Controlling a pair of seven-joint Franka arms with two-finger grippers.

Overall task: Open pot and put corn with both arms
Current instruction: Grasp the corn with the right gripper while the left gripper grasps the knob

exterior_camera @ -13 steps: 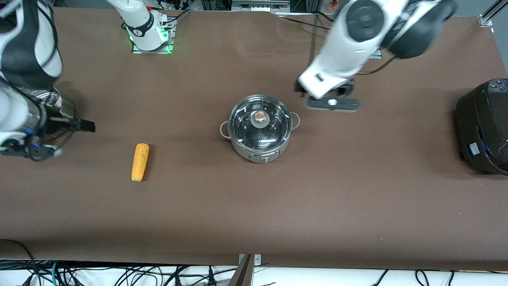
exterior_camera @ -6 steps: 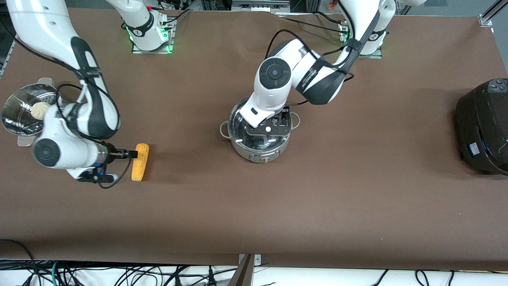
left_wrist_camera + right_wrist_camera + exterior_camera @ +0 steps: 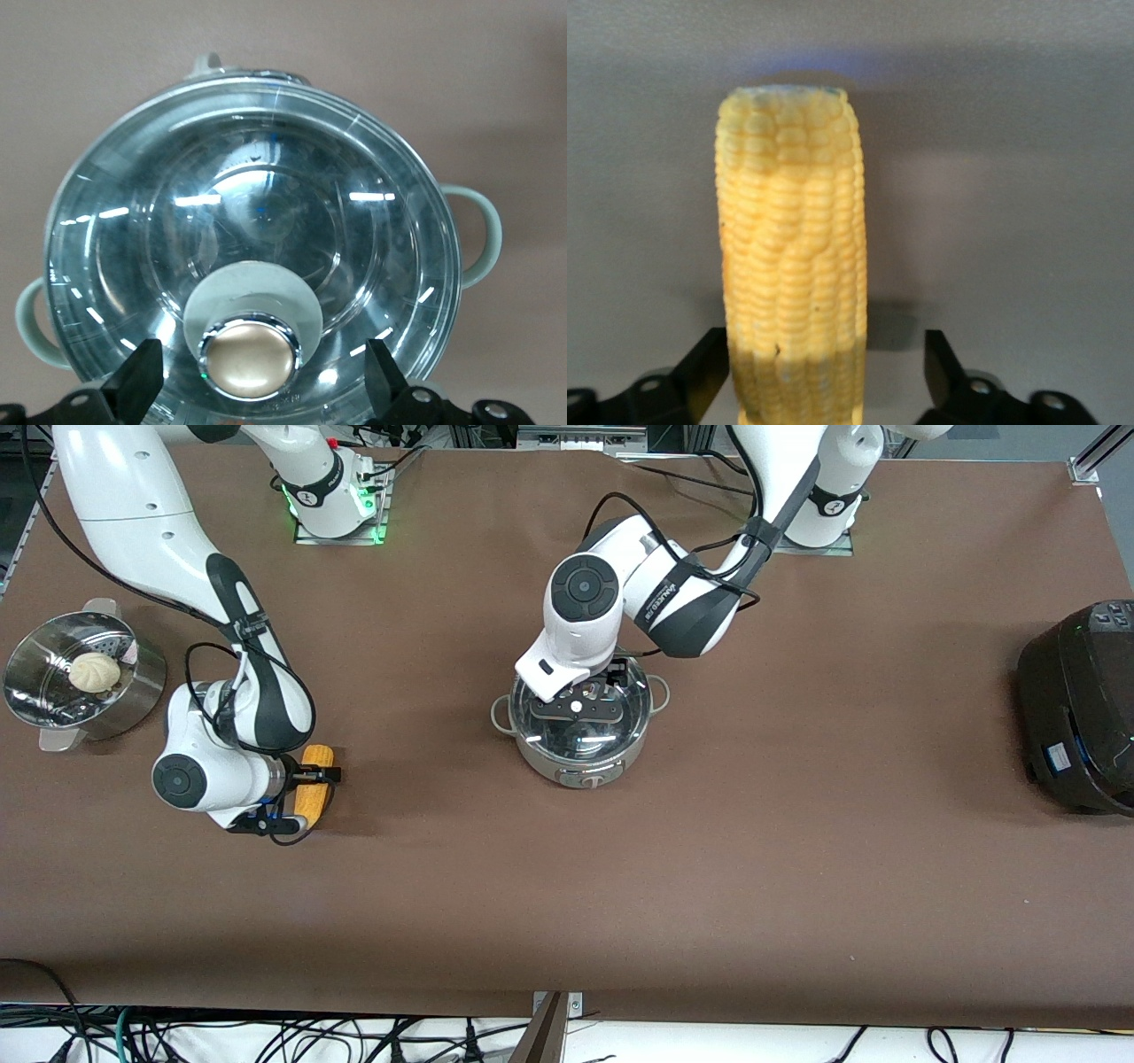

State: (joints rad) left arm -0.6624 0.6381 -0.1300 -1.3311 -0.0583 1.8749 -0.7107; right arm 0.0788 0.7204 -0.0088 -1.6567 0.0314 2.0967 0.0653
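Note:
The steel pot (image 3: 551, 762) stands mid-table with its glass lid (image 3: 611, 731) on. My left gripper (image 3: 592, 689) hangs right over the lid. In the left wrist view the lid (image 3: 257, 204) fills the picture, and the left gripper (image 3: 259, 385) is open with a finger on each side of the lid knob (image 3: 248, 356), not touching it. The corn (image 3: 309, 804) lies on the table toward the right arm's end. My right gripper (image 3: 321, 774) is open and straddles it. In the right wrist view the corn (image 3: 793, 248) lies between the spread fingers of the right gripper (image 3: 822, 376).
A steel steamer basket (image 3: 133, 691) with a white bun (image 3: 95, 670) stands at the right arm's end of the table. A large black cooker (image 3: 1076, 700) stands at the left arm's end. Bare brown table lies between the corn and the pot.
The left gripper has moved from beside the pot to over the lid, around the knob. The right gripper has moved from the steamer basket to the corn and now straddles it.

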